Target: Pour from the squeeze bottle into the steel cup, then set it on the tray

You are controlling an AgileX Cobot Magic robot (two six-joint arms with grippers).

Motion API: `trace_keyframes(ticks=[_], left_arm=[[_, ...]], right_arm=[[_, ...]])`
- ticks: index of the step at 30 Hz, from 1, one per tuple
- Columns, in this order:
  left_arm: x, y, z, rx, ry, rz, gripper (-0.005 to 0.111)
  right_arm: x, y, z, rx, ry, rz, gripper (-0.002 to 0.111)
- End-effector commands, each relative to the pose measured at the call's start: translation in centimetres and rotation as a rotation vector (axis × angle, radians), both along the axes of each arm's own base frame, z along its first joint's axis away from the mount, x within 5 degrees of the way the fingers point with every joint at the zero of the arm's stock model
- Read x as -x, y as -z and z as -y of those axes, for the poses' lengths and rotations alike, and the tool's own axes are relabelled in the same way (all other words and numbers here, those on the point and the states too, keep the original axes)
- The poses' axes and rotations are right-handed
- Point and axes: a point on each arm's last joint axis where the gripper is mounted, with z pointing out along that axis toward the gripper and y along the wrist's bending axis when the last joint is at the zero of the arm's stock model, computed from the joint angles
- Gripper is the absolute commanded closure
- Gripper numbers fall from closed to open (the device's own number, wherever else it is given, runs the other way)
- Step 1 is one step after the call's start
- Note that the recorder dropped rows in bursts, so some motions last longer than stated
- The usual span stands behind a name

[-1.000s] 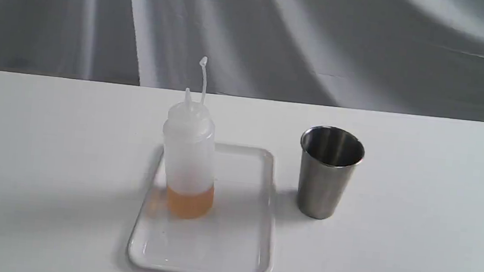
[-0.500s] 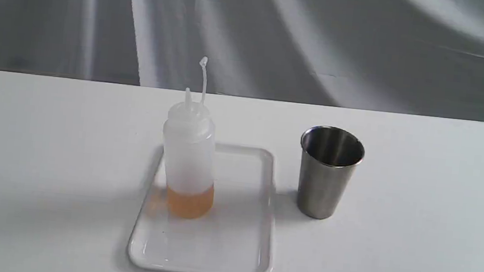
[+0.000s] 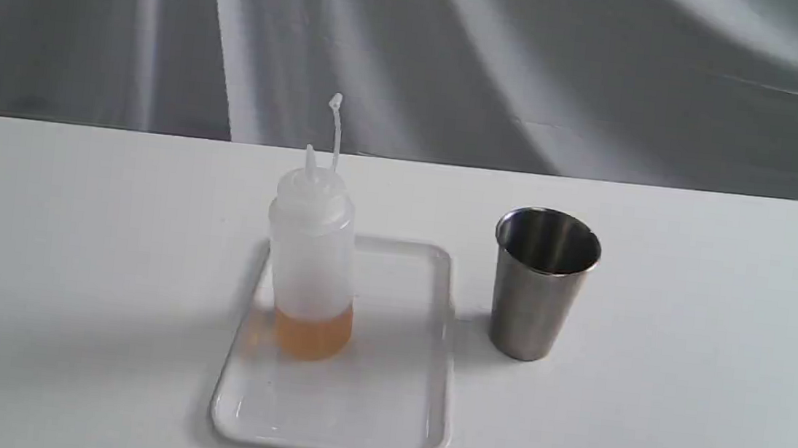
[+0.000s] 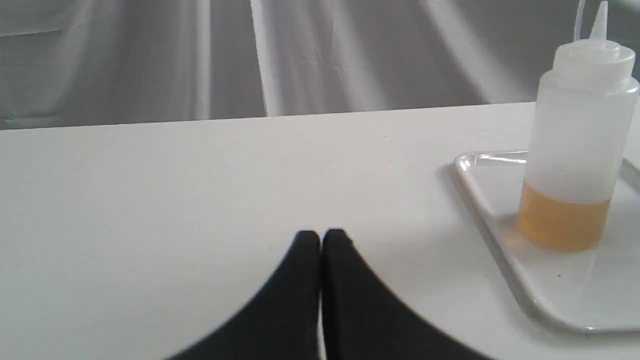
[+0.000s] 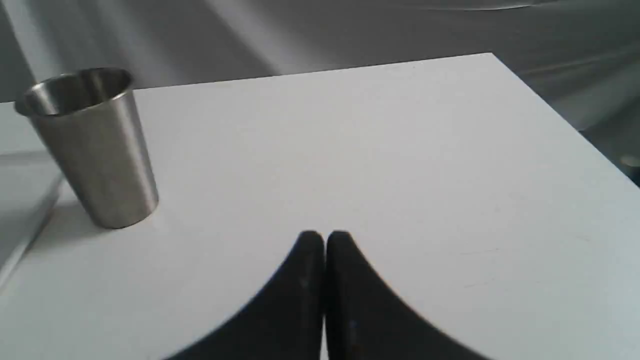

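Sitting unchanged since a second ago: squeeze bottle (image 3: 310, 259) upright on tray (image 3: 388, 413), steel cup (image 3: 537, 296) just beside it; left gripper (image 4: 320, 237) and right gripper (image 5: 325, 237) pinched together, empty, so no pour underway.

In the exterior view the squeeze bottle (image 3: 310, 259) is standing before the far-left rim of the tray (image 3: 382, 398) and hiding that stretch. The steel cup (image 3: 536, 303) is showing only a dark inner wall; its bottom is lying out of sight. The tabletop (image 3: 682, 398) is running off the left and near edges. In the left wrist view the picture's edge is cutting off the cap strap (image 4: 578, 15) and part of the tray, and the blurred left claw (image 4: 320, 240) is running out of frame. In the right wrist view only a blurred sliver of tray is showing, and the right claw (image 5: 324, 239) is likewise being cropped.
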Motion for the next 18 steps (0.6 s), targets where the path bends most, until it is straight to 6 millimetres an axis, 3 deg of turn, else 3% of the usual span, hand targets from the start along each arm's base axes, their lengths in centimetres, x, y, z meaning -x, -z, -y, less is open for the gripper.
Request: trace_keyframes(ticks=[1, 18], left_arm=[[-0.01, 0.07, 0.03, 0.006, 0.005, 0.005, 0.107], [-0.01, 0.07, 0.03, 0.004, 0.005, 0.006, 0.107]], right_arm=[[0.0, 0.06, -0.13, 0.019, -0.028, -0.002, 0.108], [0.0, 0.05, -0.13, 0.025, -0.03, -0.001, 0.108]])
